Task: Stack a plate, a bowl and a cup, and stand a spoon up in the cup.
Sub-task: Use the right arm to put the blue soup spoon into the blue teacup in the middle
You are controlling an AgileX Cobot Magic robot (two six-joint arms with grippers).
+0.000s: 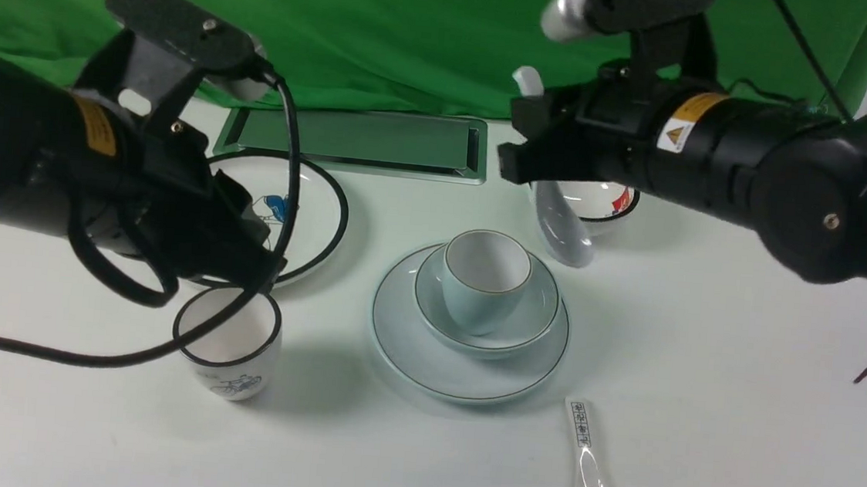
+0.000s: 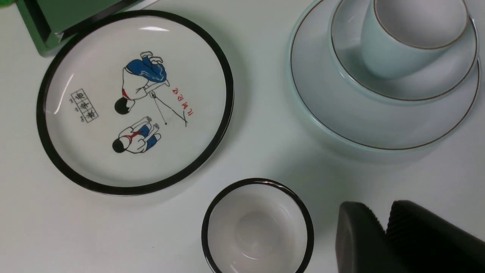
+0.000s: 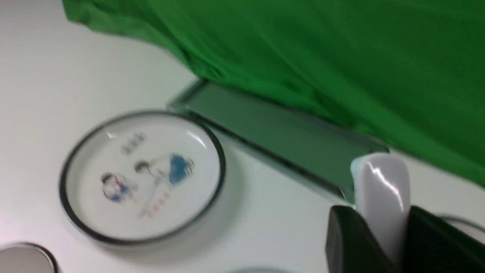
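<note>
The pale blue plate [image 1: 424, 359] lies mid-table with the pale bowl [image 1: 532, 321] on it and the blue cup [image 1: 479, 297] upright in the bowl. My right gripper [image 1: 534, 139] is shut on the plain white spoon [image 1: 564, 231], held off the table just behind the stack, scoop hanging down and handle tip up. In the right wrist view the spoon handle [image 3: 382, 185] sits pinched in that gripper [image 3: 382, 235]. My left gripper [image 2: 386, 227] is shut and empty, hovering beside the black-rimmed cup [image 2: 257, 227]; the plate [image 2: 341, 121], bowl [image 2: 348, 72] and cup [image 2: 394, 53] show there too.
A black-rimmed cartoon plate [image 1: 320, 211] lies at left under my left arm, and a black-rimmed cup [image 1: 228, 343] stands in front of it. A small bowl with a red mark [image 1: 607, 203] sits behind the spoon. A labelled spoon [image 1: 590, 465] lies near front. A green tray lies along the back.
</note>
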